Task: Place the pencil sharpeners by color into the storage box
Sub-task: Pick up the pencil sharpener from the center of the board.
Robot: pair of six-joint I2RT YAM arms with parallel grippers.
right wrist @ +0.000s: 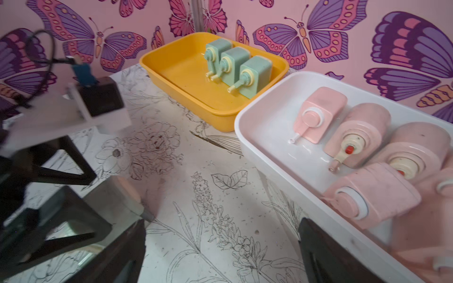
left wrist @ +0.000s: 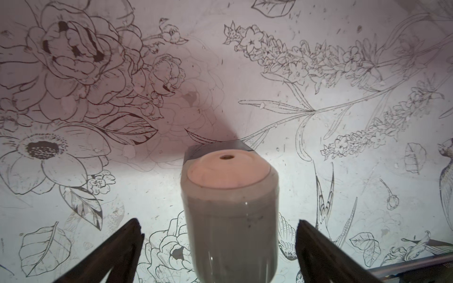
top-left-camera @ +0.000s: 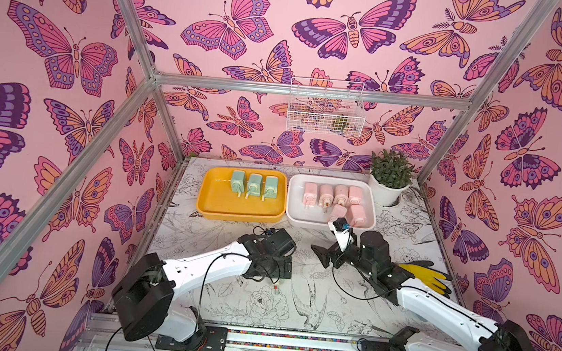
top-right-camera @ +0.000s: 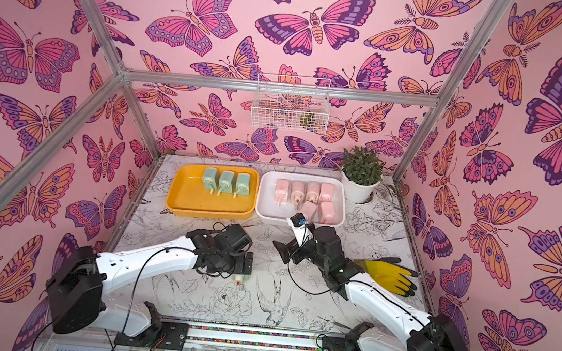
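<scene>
**Last green sharpener between open left jaws**

Left of the white tray: yellow tray holding three green sharpeners in a row. Nearer than the yellow tray: left gripper, jaws wide apart, straddling the fourth green sharpener without touching. Inside the white tray: six pink sharpeners. At its near rim: right gripper, jaws apart, empty.

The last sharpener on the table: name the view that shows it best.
The left wrist view: the last sharpener stands upright, filling the frame between the open left tool. In a top view only its tip peeks from under the arm. The right wrist view doesn't show it clearly.
</scene>
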